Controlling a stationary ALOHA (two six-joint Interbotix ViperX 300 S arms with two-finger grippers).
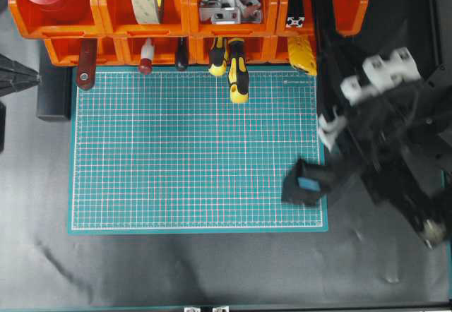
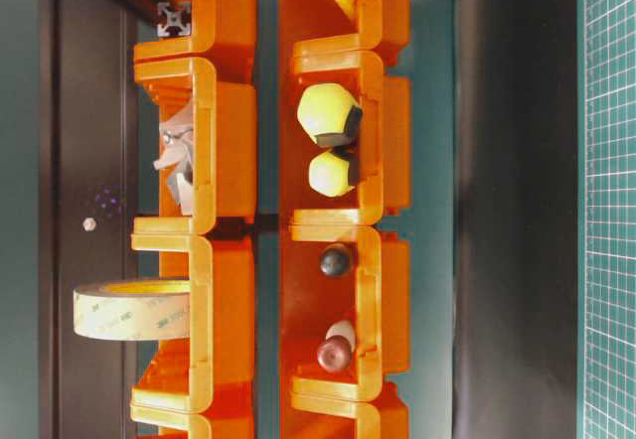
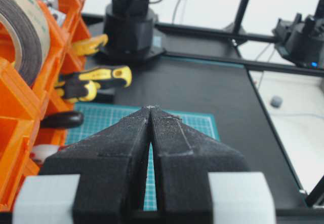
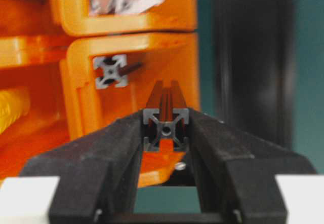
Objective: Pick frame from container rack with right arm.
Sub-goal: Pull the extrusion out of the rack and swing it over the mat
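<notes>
Right gripper (image 4: 166,133) is clamped on a frame (image 4: 166,128), bar's long axis running straight fwd between fingers toward the container rack (image 4: 152,51). 2nd frame (image 4: 112,71) sits up-left in the bin. Left gripper (image 3: 151,116) closed, empty, well away.

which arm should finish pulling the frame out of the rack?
Right. Its end effector is already clamped on the frame in front of the container rack. The left end effector is shut on nothing, off to the side of the green mat.
</notes>
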